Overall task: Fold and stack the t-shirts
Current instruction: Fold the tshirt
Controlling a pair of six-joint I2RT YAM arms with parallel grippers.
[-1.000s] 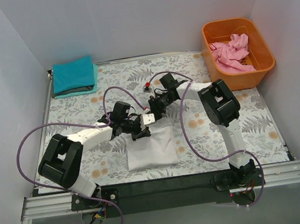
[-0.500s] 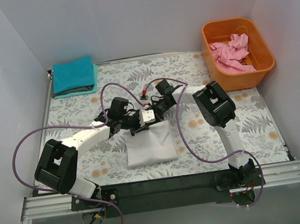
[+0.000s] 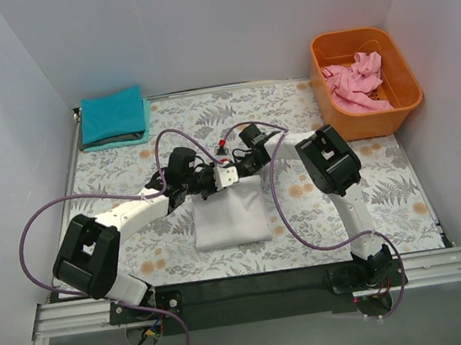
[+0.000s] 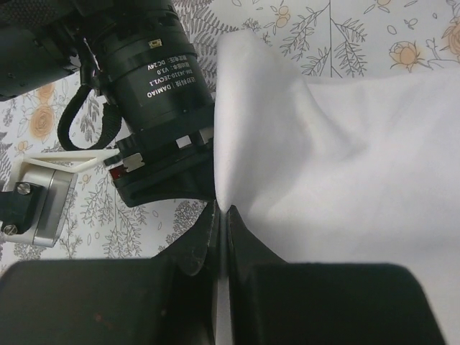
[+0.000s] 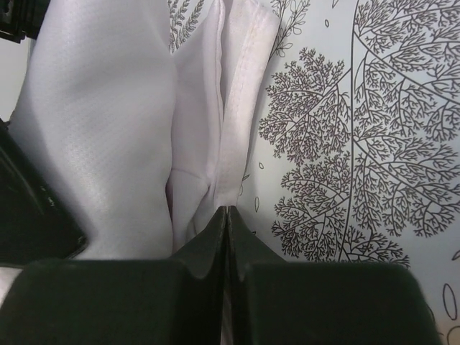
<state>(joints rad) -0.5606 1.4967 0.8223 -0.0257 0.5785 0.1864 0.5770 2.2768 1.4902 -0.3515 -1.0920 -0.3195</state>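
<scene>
Where the two arms meet at mid-frame in the top view, the white t-shirt (image 3: 230, 221) lies as a folded rectangle on the floral table cover (image 3: 119, 166). Its far edge sits under both wrists.

Item, left gripper (image 4: 221, 214): the jaws are pressed together at lower centre of the left wrist view. A pinch of the white t-shirt's edge is caught between the tips. From there the cloth rises in a soft peak and spreads to fill the right half of that view.

Item, right gripper (image 5: 226, 214): the jaws are closed to a thin line at lower centre of the right wrist view. The stitched hem of the same white t-shirt runs down into the tips. Folds of the cloth fill the left half of the view, and printed fern pattern fills the right.

Item, black wrist motor (image 4: 154, 79): this part of the right arm stands just beside the pinched cloth, at upper left of the left wrist view.

Item, teal t-shirt (image 3: 112, 116): it lies folded flat at the upper left corner of the table, well apart from the grippers.

Item, pink t-shirt (image 3: 356, 79): it lies crumpled and unfolded inside the orange tub (image 3: 375, 126) at the upper right of the frame.

Item, purple cables (image 3: 41, 219): they loop loosely along both arms.
</scene>
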